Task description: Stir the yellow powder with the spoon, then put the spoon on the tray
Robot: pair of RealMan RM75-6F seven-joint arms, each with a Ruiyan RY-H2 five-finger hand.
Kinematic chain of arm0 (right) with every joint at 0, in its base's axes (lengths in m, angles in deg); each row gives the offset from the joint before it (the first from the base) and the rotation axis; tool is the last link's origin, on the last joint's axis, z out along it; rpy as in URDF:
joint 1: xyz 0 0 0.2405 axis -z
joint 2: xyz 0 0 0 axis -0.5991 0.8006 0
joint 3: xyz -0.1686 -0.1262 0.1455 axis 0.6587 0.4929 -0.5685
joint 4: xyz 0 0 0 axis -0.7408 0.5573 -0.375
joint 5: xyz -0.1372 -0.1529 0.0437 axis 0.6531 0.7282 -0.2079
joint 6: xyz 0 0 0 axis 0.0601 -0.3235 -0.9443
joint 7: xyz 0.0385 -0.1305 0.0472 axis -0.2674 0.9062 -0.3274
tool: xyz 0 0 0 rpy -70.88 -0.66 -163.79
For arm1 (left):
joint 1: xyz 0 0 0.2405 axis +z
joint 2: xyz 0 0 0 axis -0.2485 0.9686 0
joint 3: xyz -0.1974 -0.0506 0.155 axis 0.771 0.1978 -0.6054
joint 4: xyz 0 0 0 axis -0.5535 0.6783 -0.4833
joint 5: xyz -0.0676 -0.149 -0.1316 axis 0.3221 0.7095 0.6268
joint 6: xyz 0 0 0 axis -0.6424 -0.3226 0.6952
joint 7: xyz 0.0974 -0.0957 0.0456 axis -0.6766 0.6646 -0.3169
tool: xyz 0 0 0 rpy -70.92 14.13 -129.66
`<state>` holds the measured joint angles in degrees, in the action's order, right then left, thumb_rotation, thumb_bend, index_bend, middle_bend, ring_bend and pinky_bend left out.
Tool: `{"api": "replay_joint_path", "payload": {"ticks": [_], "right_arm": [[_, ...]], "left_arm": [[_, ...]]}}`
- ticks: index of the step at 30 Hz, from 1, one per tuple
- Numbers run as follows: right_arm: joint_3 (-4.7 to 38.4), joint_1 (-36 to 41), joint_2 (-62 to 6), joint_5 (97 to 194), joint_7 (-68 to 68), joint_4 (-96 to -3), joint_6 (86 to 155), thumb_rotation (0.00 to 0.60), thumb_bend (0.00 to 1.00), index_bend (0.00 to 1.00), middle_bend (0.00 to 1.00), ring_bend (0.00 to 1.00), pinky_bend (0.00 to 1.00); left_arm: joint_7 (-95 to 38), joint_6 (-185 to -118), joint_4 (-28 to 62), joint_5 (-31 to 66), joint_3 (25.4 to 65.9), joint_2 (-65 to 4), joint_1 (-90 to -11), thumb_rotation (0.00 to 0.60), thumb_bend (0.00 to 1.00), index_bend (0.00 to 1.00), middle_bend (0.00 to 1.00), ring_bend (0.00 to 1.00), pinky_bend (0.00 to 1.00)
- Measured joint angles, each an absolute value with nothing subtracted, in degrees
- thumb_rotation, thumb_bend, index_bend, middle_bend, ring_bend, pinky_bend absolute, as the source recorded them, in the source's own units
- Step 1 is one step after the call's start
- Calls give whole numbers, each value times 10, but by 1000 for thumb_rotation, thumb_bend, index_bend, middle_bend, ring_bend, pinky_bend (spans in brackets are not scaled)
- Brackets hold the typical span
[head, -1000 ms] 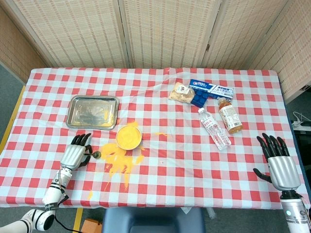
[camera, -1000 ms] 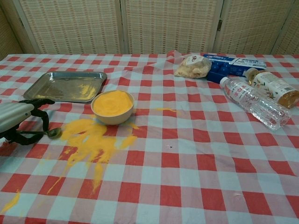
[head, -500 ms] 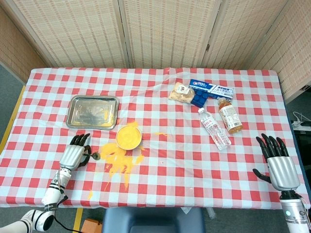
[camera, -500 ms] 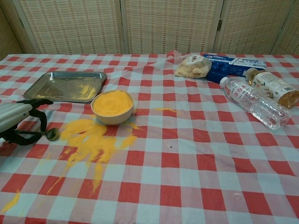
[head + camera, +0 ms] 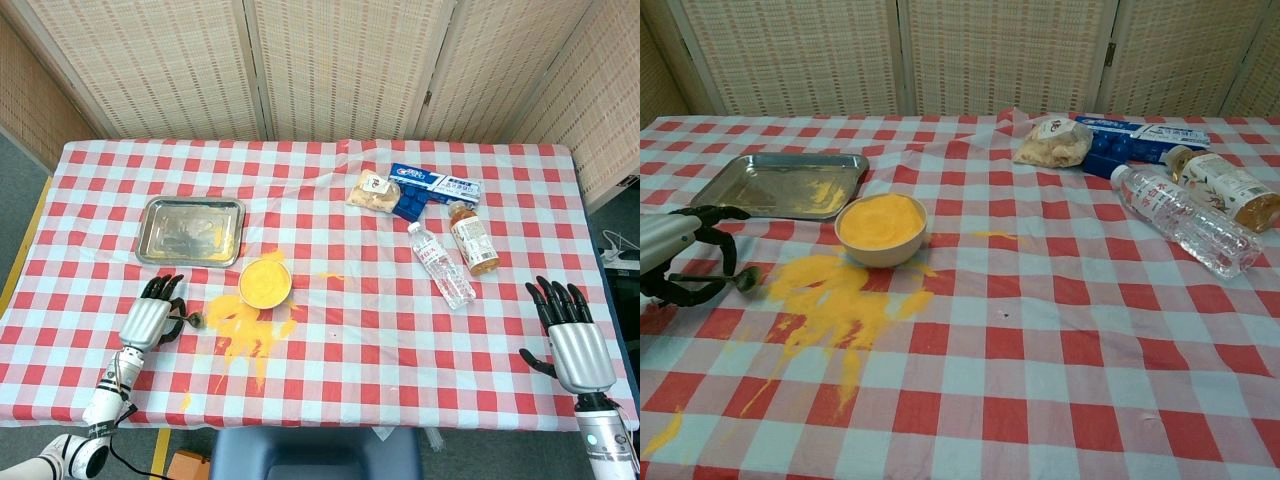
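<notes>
1. My left hand (image 5: pixel 150 318) sits low over the checked tablecloth (image 5: pixel 360 350), near the table's left front, fingers curled around the spoon (image 5: pixel 190 320).
2. The spoon's small bowl pokes out to the right of my fingers, just beside the spilled yellow powder (image 5: pixel 245 335).
3. The spill fans out from the bowl of yellow powder (image 5: pixel 265 283) toward the table's front edge.
4. The metal tray (image 5: pixel 192 230) lies beyond my left hand, apart from it, just left of the bowl.
5. My right hand (image 5: pixel 575 340) hovers at the table's right front edge, fingers spread, holding nothing.
6. A clear water bottle (image 5: pixel 440 264), an orange drink bottle (image 5: pixel 472 237), a blue box (image 5: pixel 430 188) and a snack bag (image 5: pixel 374 192) lie further back on the right.
</notes>
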<state>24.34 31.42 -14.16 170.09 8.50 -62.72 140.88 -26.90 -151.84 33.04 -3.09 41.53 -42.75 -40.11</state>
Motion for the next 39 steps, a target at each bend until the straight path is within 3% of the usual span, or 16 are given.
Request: {"api": "replay_joint_path", "payload": {"ticks": [12,25,39], "right_arm": [[245,314,-139,1703,81,-629,1408,600,60,0,0,0,0],[243,315,-132,1701,71,-632,1410,600,60,0,0,0,0],[243,315,-123,1698,56,-634,1407,600,60,0,0,0,0]], "left_arm": [[-306,-1550,269,-36,436,-398,-410,600,456,623,62,0,63],[-456,-1516,159,11,503,-376,-481,600,456,623,63,0,64],[-594,-1460,159,84,525,-446,-564,600,455,614,63,0,65]]}}
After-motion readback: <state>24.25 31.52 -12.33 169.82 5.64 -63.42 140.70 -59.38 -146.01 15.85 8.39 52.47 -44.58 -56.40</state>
